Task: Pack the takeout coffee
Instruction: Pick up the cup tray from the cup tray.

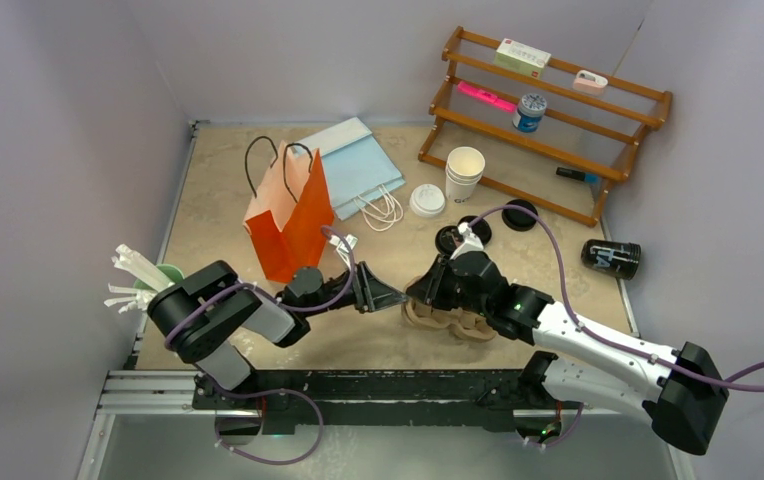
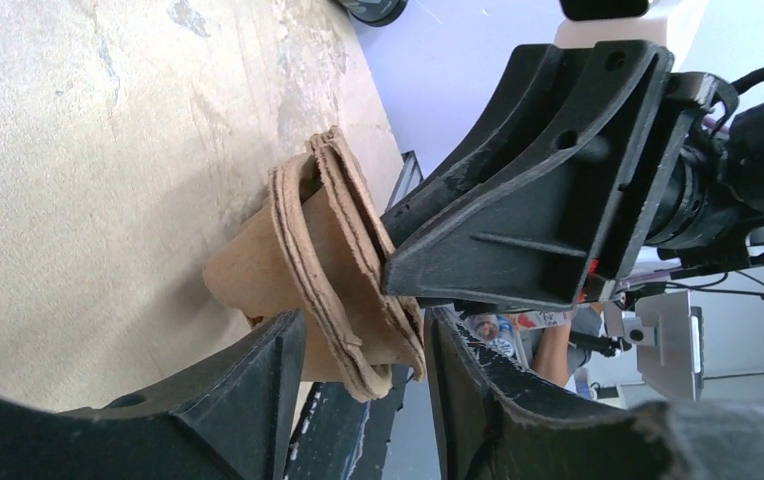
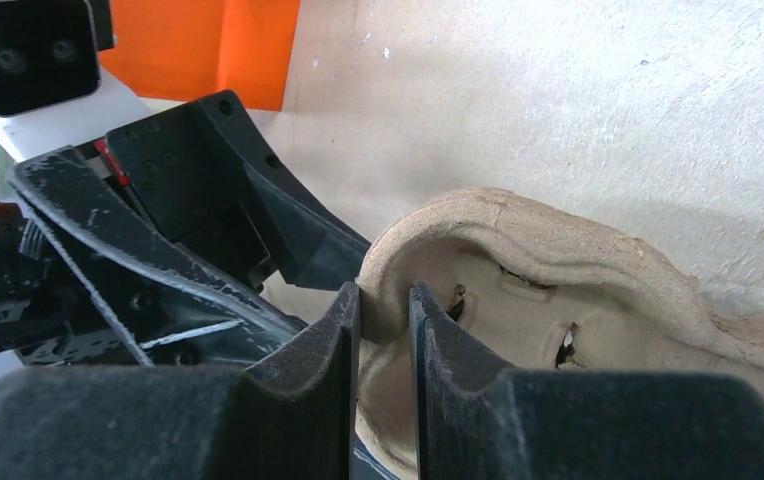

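Note:
A black paper cup (image 1: 611, 257) with white print lies on its side at the right of the table. Three black lids (image 1: 450, 238) (image 1: 520, 214) rest flat behind the arms. Neither gripper touches them. The brown pulp carrier (image 1: 448, 322) sits at the near middle. My right gripper (image 3: 383, 295) is shut on its rim (image 3: 388, 270), one finger inside and one outside. My left gripper (image 2: 366, 322) is open, its jaws straddling the layered edge of the carrier (image 2: 338, 250) from the left, with gaps showing beside it. In the top view the two grippers (image 1: 383, 295) (image 1: 423, 293) nearly meet.
An orange paper bag (image 1: 288, 215) stands upright behind the left arm, and a blue bag (image 1: 358, 165) lies flat behind it. Stacked white cups (image 1: 464, 172) and a white lid (image 1: 426, 200) sit before a wooden rack (image 1: 548, 120). A green holder of straws (image 1: 143, 275) stands far left.

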Robot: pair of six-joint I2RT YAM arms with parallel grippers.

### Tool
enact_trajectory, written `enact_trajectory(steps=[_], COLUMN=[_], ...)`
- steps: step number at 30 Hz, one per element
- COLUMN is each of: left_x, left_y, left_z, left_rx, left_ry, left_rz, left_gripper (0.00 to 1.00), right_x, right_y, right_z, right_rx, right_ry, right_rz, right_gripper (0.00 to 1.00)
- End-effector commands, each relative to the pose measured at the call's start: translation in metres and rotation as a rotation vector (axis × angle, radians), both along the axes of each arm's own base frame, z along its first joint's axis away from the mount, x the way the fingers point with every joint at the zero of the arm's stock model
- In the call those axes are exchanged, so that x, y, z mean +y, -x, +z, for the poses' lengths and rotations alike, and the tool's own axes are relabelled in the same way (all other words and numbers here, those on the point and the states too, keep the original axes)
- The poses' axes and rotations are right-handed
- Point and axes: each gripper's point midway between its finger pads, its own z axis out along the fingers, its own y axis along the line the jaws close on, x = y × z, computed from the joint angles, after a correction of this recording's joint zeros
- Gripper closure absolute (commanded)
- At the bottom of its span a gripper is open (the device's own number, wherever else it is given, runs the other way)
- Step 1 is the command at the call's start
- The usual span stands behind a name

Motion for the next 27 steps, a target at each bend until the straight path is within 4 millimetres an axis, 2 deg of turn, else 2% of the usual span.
enact_trajectory(steps=[1,14,27], left_x=[-0.008,-0.011,-0.014], left_y=[0.002,0.001,-0.001], left_z=[0.022,0.018,0.01], left_rx=[-0.056,-0.054,-0.054], left_ry=[0.082,0.074,0.054], left_rz=[-0.033,-0.043,-0.053], left_gripper=[0.53,0.73,0.9], right_x=[0.008,0.01,0.01], right_y=[0.0,0.0,0.001], right_z=[0.01,0.016,0.025], right_rx=[-0.011,-0.017,-0.031], right_ry=[-0.055,-0.069,-0.09], right_rz=[0.008,0.02,0.022], right_gripper=[0.86,0.85,0.7])
